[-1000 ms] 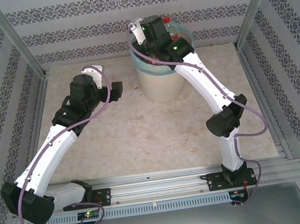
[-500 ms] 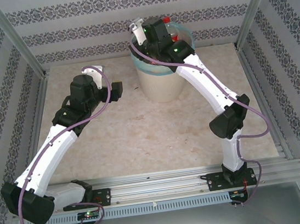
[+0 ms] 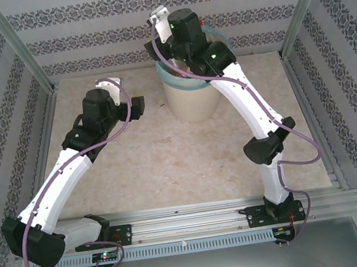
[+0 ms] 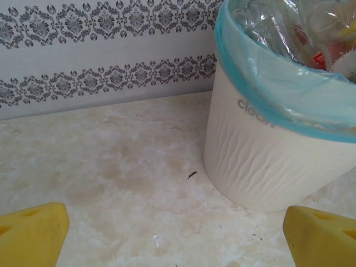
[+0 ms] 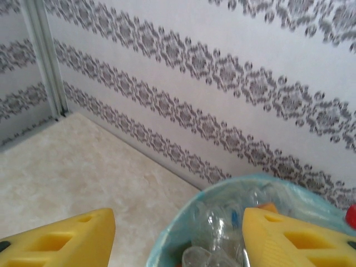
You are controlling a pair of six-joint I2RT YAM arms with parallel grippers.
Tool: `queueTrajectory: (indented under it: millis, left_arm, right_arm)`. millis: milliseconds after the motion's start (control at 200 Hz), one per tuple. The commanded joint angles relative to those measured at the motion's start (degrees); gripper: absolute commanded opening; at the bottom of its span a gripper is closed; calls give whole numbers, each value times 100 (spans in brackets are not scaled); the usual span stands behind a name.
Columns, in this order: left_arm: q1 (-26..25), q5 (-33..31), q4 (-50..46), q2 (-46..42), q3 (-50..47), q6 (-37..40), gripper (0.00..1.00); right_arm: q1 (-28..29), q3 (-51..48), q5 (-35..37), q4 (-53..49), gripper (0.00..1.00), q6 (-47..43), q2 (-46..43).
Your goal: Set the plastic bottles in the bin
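The bin (image 3: 190, 99), a cream-white bucket with a turquoise liner over its rim, stands at the back of the table. Clear plastic bottles (image 4: 281, 28) lie piled inside it, and from above I see them (image 5: 222, 236) crumpled, with bits of blue and orange. A red cap (image 3: 198, 22) peeks out beside the right wrist. My right gripper (image 5: 178, 239) hangs open over the bin's left rim (image 5: 178, 222), with nothing between its yellow fingers (image 5: 61, 239). My left gripper (image 4: 178, 233) is open and empty, high over the table left of the bin (image 4: 267, 161).
Patterned walls close in the back and both sides, with metal posts at the corners (image 3: 18, 42). The marbled tabletop (image 3: 170, 167) stretches between the arms and in front of the bin. A small dark speck (image 4: 192, 175) lies near the bin's base.
The right gripper has opened from shut and the right wrist has risen a little above the bin. The left arm has stayed in place.
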Motion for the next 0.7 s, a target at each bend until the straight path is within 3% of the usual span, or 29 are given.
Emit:
queueTrajectory:
  millis: [0, 115, 215, 340, 505, 605, 694]
  left_arm:
    - [179, -159, 368, -115, -76, -199, 100]
    - [387, -318, 949, -92, -366, -570, 99]
    - [510, -725, 1662, -79, -806, -785, 98]
    - [527, -1562, 3058, -178, -1862, -399, 98]
    - [656, -2547, 4537, -322, -3105, 389, 99]
    - [882, -2621, 4977, -323, -3613, 593, 98]
    - [1066, -2469, 5325, -120, -4014, 694, 98]
  right_arm:
    - [79, 37, 39, -25, 62, 20, -221]
    - [85, -1133, 256, 397, 63, 233, -1035]
    - [-46, -3181, 474, 1421, 63, 497, -2215]
    - [-425, -5472, 638, 2465, 63, 946, -3839]
    - [-1260, -7575, 1363, 2696, 65, 1159, -5487]
    - [-1991, -8890, 1761, 3053, 69, 1293, -6286]
    - [-2779, -9981, 1520, 3589, 69, 1549, -6601]
